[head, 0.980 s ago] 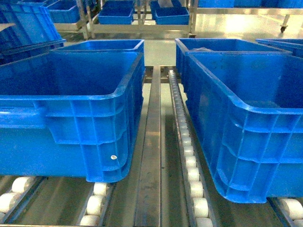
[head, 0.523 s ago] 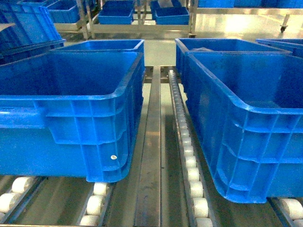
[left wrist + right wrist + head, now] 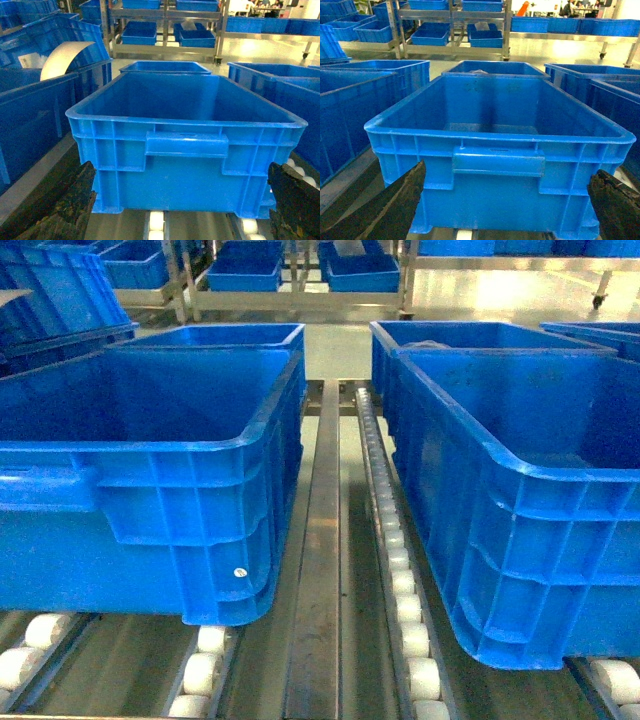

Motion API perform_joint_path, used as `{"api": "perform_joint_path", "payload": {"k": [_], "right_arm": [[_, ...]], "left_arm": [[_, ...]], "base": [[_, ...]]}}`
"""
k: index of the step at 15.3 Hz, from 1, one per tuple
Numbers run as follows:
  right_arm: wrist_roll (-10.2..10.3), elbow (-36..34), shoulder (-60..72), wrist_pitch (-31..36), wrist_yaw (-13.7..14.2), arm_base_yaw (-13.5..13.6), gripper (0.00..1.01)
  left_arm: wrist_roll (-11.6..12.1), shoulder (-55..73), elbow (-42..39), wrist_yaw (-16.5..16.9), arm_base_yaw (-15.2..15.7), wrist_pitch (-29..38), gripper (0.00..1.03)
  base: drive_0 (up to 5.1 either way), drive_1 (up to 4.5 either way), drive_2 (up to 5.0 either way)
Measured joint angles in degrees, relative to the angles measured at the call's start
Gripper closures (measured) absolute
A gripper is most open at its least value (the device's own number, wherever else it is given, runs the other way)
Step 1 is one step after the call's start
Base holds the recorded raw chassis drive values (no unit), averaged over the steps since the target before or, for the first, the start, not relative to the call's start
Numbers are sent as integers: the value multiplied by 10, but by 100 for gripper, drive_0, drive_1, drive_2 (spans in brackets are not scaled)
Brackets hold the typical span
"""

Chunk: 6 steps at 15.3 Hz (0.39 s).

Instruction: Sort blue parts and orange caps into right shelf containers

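Right shelf containers (image 3: 520,490) fill frame right | we see both claws spread, holding nothing | risk: no parts or caps visible, so we may reach blind.

Four crates sit on the roller track (image 3: 400,585): two left of it, two right; further crates (image 3: 245,265) stand behind on racks.

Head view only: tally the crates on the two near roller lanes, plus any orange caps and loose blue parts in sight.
Left-lane crates: 2, front left crate and rear left crate
Right-lane crates: 2, front right crate and rear right crate
Orange caps: 0 seen
Blue parts: 0 seen
Total: 4
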Motion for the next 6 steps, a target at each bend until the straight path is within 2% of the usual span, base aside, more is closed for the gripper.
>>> {"api": "perform_joint_path", "payload": {"k": [6], "right_arm": [[0, 0, 0, 0, 0, 0, 3]], "left_arm": [[0, 0, 0, 0, 0, 0, 5]], "base": [[0, 0, 0]]}}
